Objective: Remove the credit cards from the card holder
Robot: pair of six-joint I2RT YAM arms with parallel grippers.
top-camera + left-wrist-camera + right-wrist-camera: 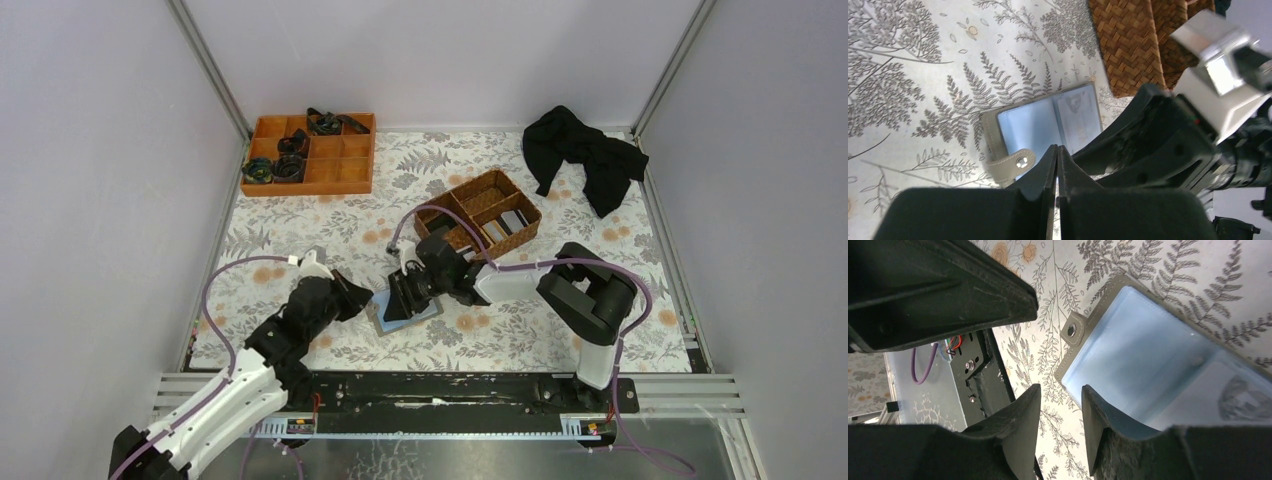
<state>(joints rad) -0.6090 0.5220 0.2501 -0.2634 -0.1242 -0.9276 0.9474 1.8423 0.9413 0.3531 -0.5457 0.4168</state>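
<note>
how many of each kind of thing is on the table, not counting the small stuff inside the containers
orange tray: 1
wicker basket: 1
card holder: 1
black cloth: 1
total: 4
</note>
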